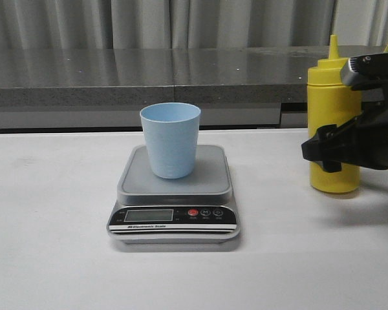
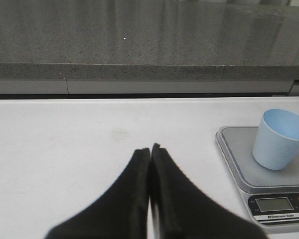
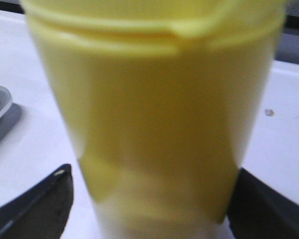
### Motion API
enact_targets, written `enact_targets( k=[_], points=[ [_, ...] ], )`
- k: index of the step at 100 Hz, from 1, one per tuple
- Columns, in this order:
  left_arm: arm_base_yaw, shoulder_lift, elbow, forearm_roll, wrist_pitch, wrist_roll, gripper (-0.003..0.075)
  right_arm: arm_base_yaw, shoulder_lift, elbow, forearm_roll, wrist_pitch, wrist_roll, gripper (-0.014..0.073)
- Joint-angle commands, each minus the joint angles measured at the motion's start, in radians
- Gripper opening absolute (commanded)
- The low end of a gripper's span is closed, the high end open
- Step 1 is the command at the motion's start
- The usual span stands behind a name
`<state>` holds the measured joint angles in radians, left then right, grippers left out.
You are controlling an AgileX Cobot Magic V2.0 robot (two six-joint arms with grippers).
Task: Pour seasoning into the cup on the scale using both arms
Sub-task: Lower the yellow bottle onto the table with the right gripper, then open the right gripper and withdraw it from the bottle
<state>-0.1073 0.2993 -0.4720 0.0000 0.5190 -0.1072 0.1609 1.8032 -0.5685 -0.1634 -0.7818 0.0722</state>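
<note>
Cup sits on the scale; our right gripper straddles the bottle, fingers apart; left gripper pressed together; pouring is done.

The left pincer hangs over bare white tabletop, its fingers pressed together. Well apart from it, the light blue cup stands on the scale; the LCD display seems blank.

the scale front panel reads "electronic scale" under its display
</note>
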Motion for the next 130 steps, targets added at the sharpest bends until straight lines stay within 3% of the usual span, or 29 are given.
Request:
enact_targets(
  k=[1,65,85,94,109,130],
  points=[
    [0.003,0.008,-0.024,0.000,-0.078,-0.008,-0.0020,-0.005,-0.037,-0.012,-0.002,-0.083,0.007,0.0647],
    [0.003,0.008,-0.024,0.000,-0.078,-0.008,-0.0020,-0.005,-0.173,0.149,0.024,-0.121,0.008,0.0632],
    [0.003,0.008,-0.024,0.000,-0.078,-0.008,-0.0020,-0.005,-0.264,0.218,0.052,-0.113,0.069,0.0619],
    [0.003,0.008,-0.024,0.000,-0.078,-0.008,-0.0020,-0.005,-0.322,0.245,0.059,-0.079,0.071,0.0524],
    [0.003,0.008,-0.024,0.000,-0.078,-0.008,-0.0020,-0.005,-0.435,0.299,0.087,-0.019,0.071,0.0239],
    [0.003,0.008,-0.024,0.000,-0.078,-0.008,-0.0020,-0.005,-0.583,0.375,0.112,-0.008,0.071,-0.0064]
  ],
)
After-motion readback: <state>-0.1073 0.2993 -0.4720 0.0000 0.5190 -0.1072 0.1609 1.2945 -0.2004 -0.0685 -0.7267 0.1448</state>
